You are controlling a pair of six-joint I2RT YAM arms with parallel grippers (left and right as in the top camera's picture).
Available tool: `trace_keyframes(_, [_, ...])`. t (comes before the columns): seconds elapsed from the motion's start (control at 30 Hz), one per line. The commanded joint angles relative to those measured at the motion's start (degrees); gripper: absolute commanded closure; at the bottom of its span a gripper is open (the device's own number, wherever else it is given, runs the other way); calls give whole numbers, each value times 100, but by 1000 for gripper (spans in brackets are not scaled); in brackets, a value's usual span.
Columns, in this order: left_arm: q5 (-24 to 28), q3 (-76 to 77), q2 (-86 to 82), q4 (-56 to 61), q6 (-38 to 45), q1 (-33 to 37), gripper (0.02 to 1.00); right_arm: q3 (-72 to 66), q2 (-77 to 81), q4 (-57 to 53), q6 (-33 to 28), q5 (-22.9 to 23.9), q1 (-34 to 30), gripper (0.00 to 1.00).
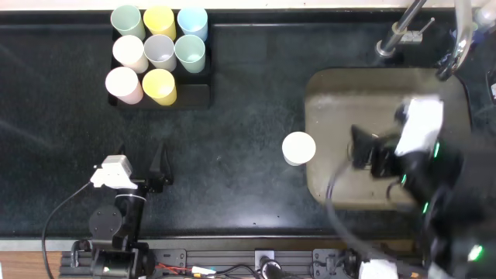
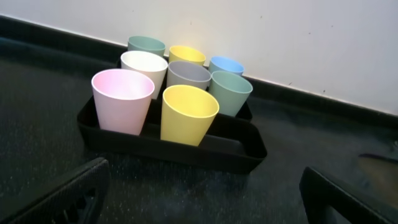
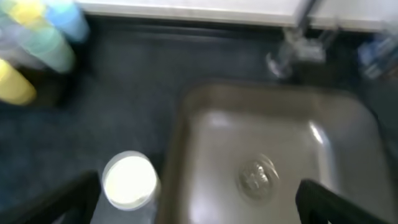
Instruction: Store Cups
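On the dark countertop (image 1: pixel 232 116), just beside the sink (image 1: pixel 349 93): found one white cup (image 1: pixel 298 148) standing, well apart from the black tray (image 1: pixel 198 97) of eight cups (image 1: pixel 160 50).
Saw left gripper (image 1: pixel 142 159) spread, empty, facing that tray; right gripper (image 1: pixel 364 151) spread over the basin.

no readable text, labels or numbers anywhere: cups (image 2: pixel 189 114) plain, black tray (image 2: pixel 174 151) holding them unmarked, nothing legible on the worktop (image 1: pixel 232 124) around the tray.
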Motion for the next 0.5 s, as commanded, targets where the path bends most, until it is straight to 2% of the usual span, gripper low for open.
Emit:
trace_keyframes(0.03, [92,-20,-46,0,129,24,18,1617,1349,-1467,-31,695,35,3])
trace_keyframes(0.1, [92,-20,-46,0,129,22,18,1961,1950,-2037,-26,535,155,3])
trace_keyframes(0.27, [92,-20,-46,2,127,24,18,1947,2889,-2258,-59,535,728,5])
trace_keyframes(0.5, [92,-20,-46,2,127,24,20,1836,3919,-2124,-997,63,1556,5])
